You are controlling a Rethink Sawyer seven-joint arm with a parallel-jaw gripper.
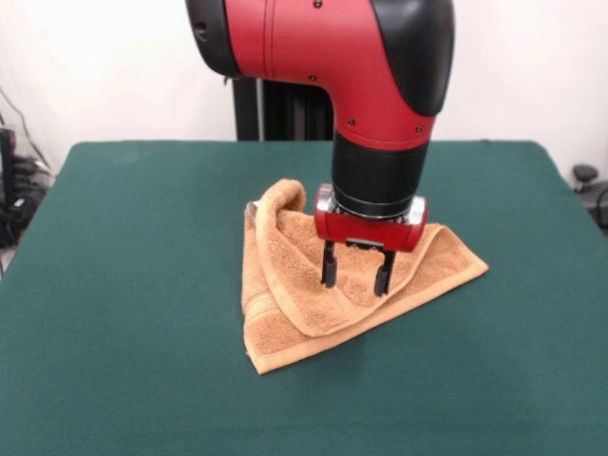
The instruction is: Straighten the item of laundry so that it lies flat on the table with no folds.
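A: Where is the claw (355,276) now?

B: It hangs straight down from the red and black arm (380,85), low over the middle of the towel (285,294). Its two dark fingers (329,264) stand apart with a clear gap between them, and nothing is held. The tips look close to the cloth, though I cannot tell whether they touch it.

A: Why there?

B: My guess is that it is lined up over the raised fold. A flap of the towel is turned over on itself, its rolled edge curving from the top corner down past the fingers, so that is the part that needs taking hold of.

A: And the towel itself?

B: It sits near the centre of the green table (114,285), bunched into a rough triangle, one corner pointing towards the camera, another out to the picture's right. It is far from flat, so the task looks barely begun.

A: What comes next?

B: Probably pinching the flap's edge and drawing it outward.
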